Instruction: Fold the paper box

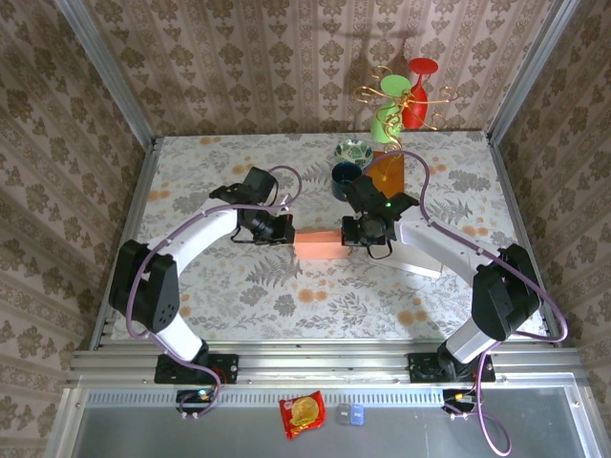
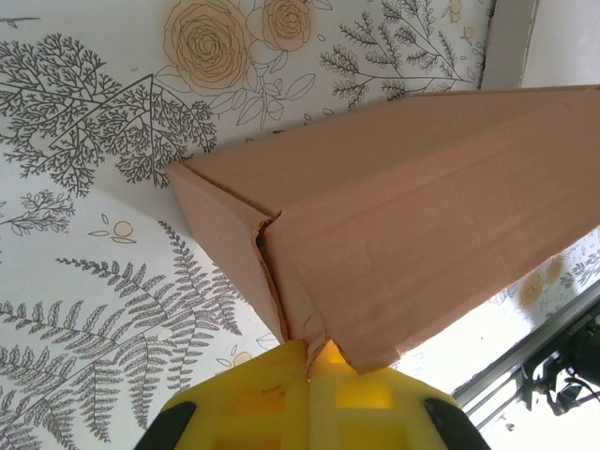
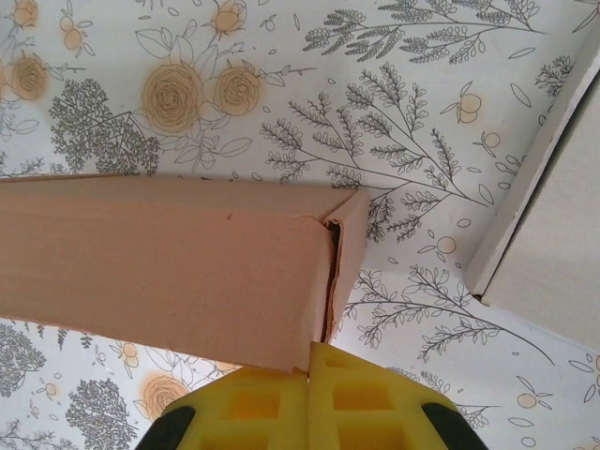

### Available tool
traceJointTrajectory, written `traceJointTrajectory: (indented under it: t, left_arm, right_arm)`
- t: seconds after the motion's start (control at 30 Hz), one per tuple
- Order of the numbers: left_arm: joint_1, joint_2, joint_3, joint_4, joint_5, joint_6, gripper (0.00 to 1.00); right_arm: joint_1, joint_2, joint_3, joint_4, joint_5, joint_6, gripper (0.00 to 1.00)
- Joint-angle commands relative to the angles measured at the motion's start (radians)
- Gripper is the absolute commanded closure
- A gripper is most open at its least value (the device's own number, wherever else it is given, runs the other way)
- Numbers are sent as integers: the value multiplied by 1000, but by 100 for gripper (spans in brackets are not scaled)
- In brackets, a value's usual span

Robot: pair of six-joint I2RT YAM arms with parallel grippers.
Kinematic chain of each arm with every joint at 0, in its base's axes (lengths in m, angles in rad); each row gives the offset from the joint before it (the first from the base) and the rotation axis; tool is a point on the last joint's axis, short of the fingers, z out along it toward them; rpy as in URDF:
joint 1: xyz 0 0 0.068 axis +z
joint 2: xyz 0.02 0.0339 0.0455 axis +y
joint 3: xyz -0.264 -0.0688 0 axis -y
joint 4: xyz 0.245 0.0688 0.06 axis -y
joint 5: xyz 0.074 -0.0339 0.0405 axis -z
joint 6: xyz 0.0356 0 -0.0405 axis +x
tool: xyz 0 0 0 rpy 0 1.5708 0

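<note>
Top external view gets you the whole layout. The left arm (image 1: 196,239) curves up from its base and bends in toward the middle of the table (image 1: 286,296). Its left gripper (image 1: 286,234) is at the left end of the paper box (image 1: 318,244). The box is held up off the table at about table centre, a short pinkish-brown bar between the two tools. The right arm (image 1: 449,250) comes in as a mirror image, with the right gripper (image 1: 348,239) on the box's right end. Just behind it sit a dark blue cup (image 1: 346,179), a small bowl (image 1: 353,151) and an orange block (image 1: 387,172). A white box (image 1: 420,262) is tucked under the right arm.

The wrist cams give the close-up stuff you can't make out from above. On the left wrist, the left gripper (image 2: 314,361) has its yellow fingers pressed together on the bottom corner of the paper box (image 2: 422,216). It's plain brown cardboard, and the end flap is folded in with a slightly ragged seam.

On the right wrist it's the same deal. The right gripper (image 3: 309,356) is pinched tight on the lower edge of the paper box (image 3: 159,262), right where the end panel meets the long side. There's a thin dark gap down that seam. The white box (image 3: 553,244) is off to the right, apart from the cardboard.
</note>
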Motion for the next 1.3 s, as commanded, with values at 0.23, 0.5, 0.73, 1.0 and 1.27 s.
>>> traceJointTrajectory:
  t: [0.23, 0.5, 0.73, 1.0, 1.27]
  left_arm:
    - [-2, -21, -31, 1, -34, 18, 97]
    - [-7, -16, -12, -8, -39, 17, 97]
    - [-11, -15, -8, -9, -41, 10, 97]
    - [-11, -8, 0, -13, -41, 7, 96]
    - [-9, -5, 4, -17, -41, 6, 95]
  right_arm:
    - [-2, -52, -13, -1, -60, 25, 79]
    - [-145, -220, -145, 150, -317, 422, 42]
    - [-197, -259, -319, 546, -458, 873, 30]
    - [-201, -166, -337, 596, -483, 936, 32]
    - [-217, -106, -363, 587, -497, 905, 41]
